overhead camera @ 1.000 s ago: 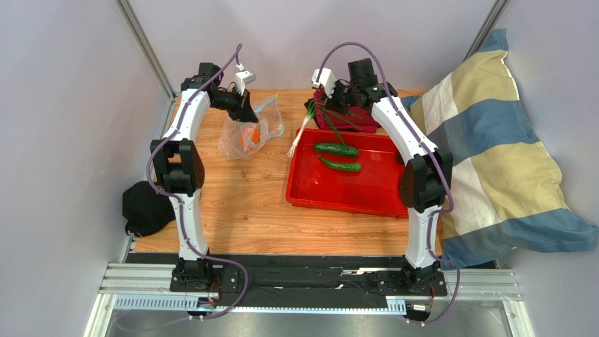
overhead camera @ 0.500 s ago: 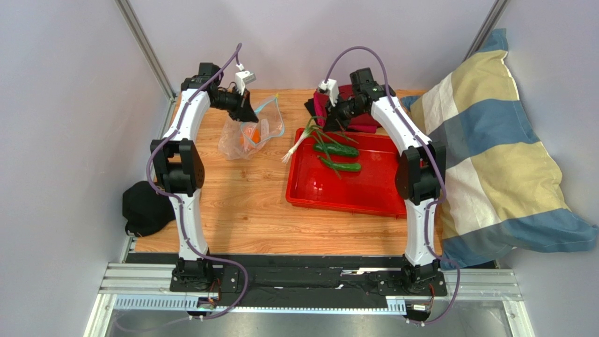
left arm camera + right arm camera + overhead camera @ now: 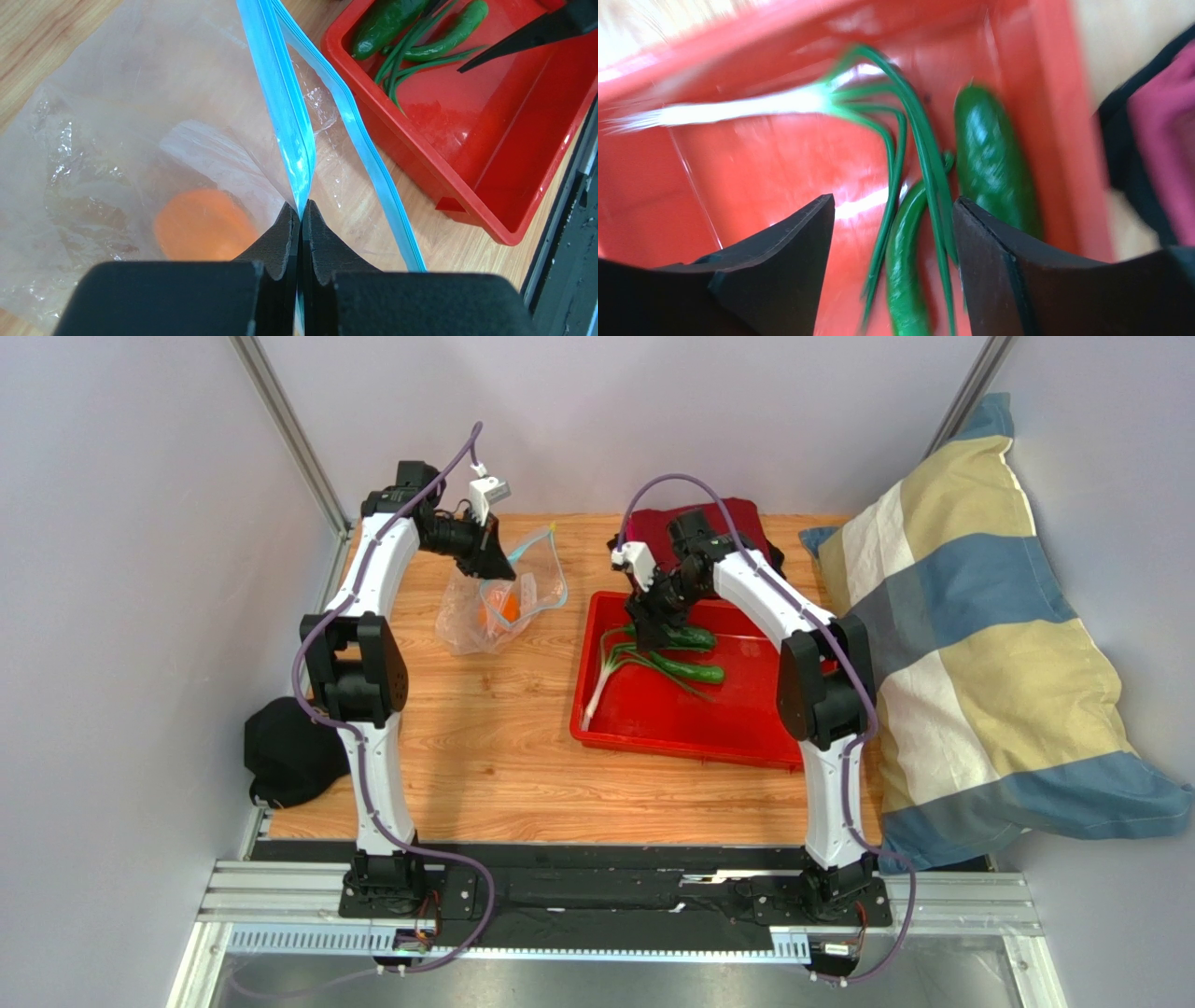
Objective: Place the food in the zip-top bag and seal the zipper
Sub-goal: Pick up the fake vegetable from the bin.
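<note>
The clear zip-top bag (image 3: 484,616) lies on the wood left of the red tray (image 3: 673,721). My left gripper (image 3: 302,208) is shut on one side of its blue zipper (image 3: 281,105) and holds the mouth apart. An orange fruit (image 3: 200,224) sits inside the bag. My right gripper (image 3: 892,203) hangs open low over the tray. Under it lie the green onion (image 3: 773,105) and two long green vegetables (image 3: 994,154) (image 3: 906,280). The onion (image 3: 617,665) rests loose across the tray floor, with nothing gripped between the right fingers.
A dark red cloth (image 3: 716,525) lies behind the tray. A striped pillow (image 3: 982,644) fills the right side. A black object (image 3: 288,749) sits off the table's left edge. Grey walls close in the back and left.
My right gripper came down from the tray's back edge into the tray with the green onion and opened. The onion now lies in the tray. The left arm stayed still.
</note>
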Action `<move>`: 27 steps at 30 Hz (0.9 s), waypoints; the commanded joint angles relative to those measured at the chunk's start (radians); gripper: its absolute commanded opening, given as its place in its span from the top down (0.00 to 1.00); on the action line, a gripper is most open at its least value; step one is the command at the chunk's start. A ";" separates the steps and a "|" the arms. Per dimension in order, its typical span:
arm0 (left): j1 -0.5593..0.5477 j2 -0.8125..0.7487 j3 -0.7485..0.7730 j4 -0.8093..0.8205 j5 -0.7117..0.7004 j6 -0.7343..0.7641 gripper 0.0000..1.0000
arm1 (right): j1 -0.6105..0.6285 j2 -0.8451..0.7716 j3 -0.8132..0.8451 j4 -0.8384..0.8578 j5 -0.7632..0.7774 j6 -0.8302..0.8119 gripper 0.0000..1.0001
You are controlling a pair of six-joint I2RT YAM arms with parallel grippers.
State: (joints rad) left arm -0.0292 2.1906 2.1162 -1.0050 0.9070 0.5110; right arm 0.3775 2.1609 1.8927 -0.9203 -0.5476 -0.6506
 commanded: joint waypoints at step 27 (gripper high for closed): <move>0.006 -0.012 0.014 0.028 0.026 0.009 1.00 | 0.050 -0.021 -0.162 0.192 0.232 -0.011 0.22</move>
State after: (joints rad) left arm -0.0292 2.1906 2.1162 -1.0039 0.9066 0.5137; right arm 0.4049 2.0834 1.6627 -0.7872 -0.3332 -0.6773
